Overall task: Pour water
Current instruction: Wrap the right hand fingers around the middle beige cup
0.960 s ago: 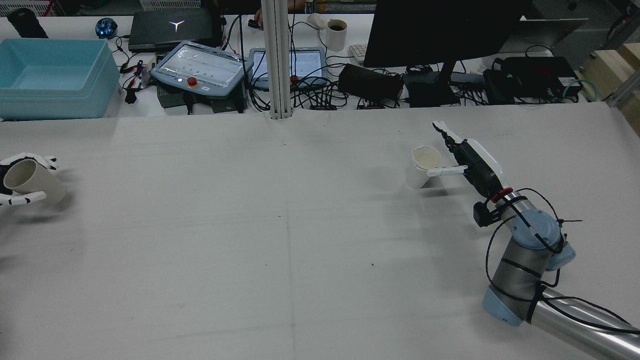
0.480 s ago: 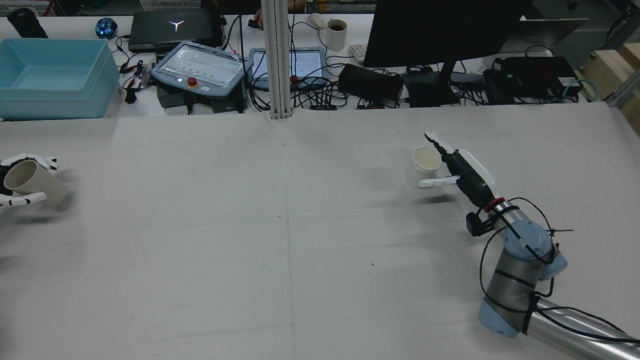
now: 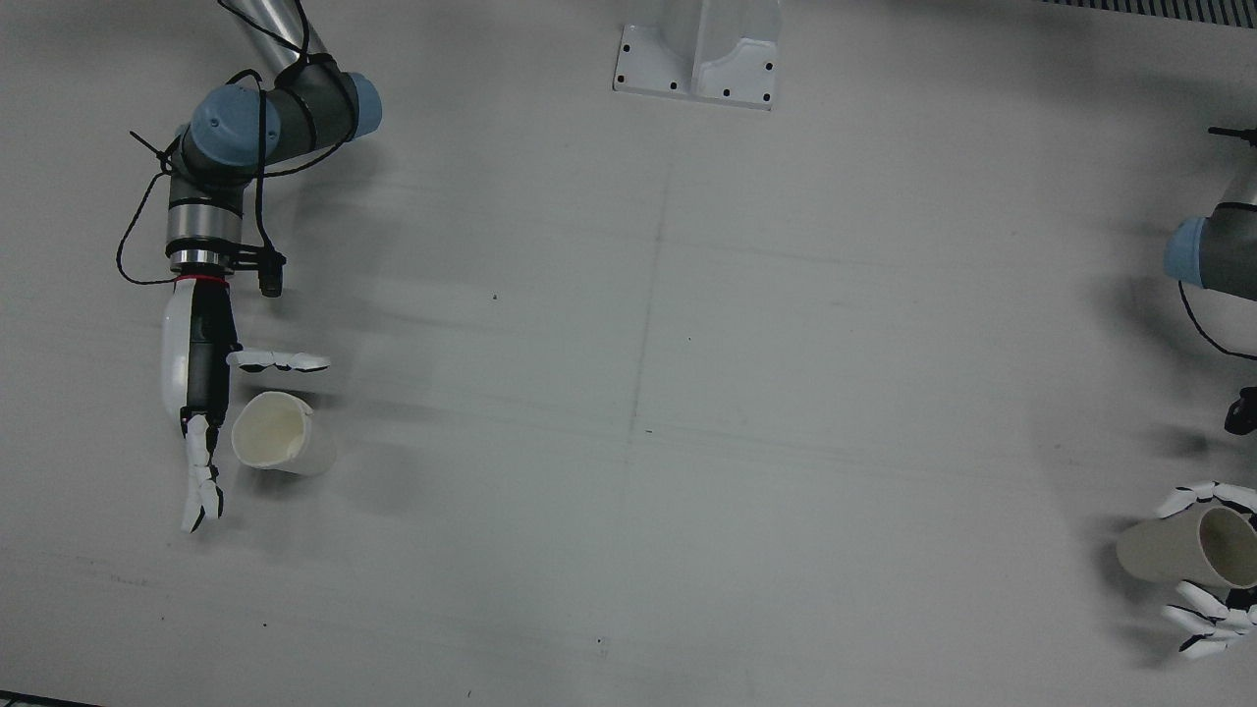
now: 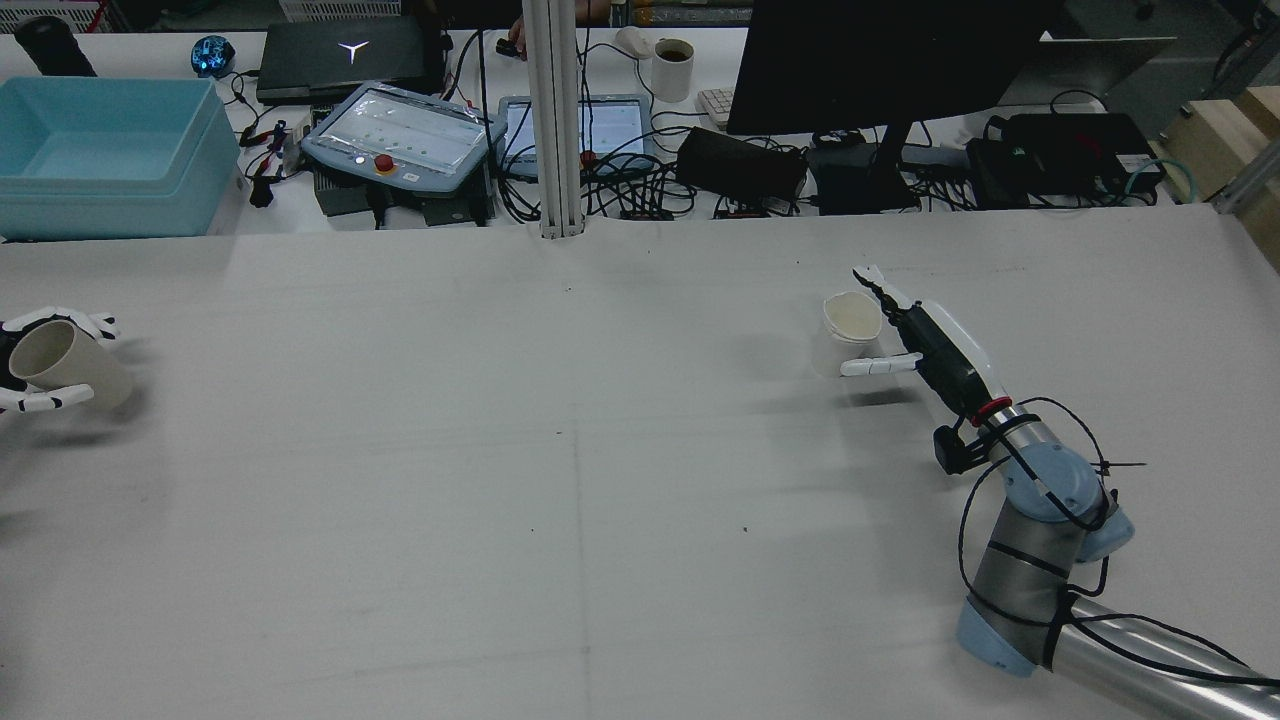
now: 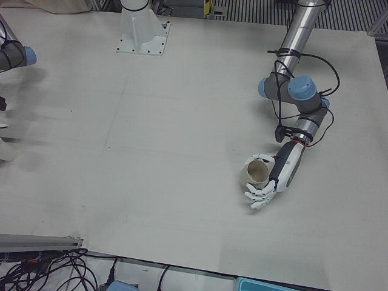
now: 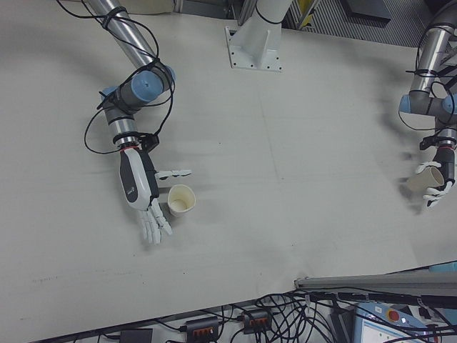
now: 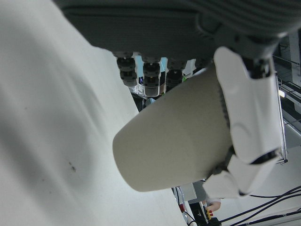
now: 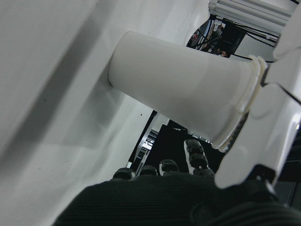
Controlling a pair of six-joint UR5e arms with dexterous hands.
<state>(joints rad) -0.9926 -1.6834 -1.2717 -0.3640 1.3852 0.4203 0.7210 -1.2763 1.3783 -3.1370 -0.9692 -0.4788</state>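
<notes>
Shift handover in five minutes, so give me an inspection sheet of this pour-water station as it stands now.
Surface: grey table, a few small dark specks.
Job's things: white cup upright on the table; beige cup tilted, off the table.
Clutter: nothing seen on the work surface.
Hands: right hand open around the white cup, not closed; left hand shut on the beige cup.
Cables: black cable looped around the right wrist.
Surroundings: blue bin, teach pendant, monitor, mug on the back bench.

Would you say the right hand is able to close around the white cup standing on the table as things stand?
Probably yes. The right hand is open beside the white cup, with its fingers on one side and one digit stretched past the other side; only the cup lies between them. Contact is unclear.
</notes>
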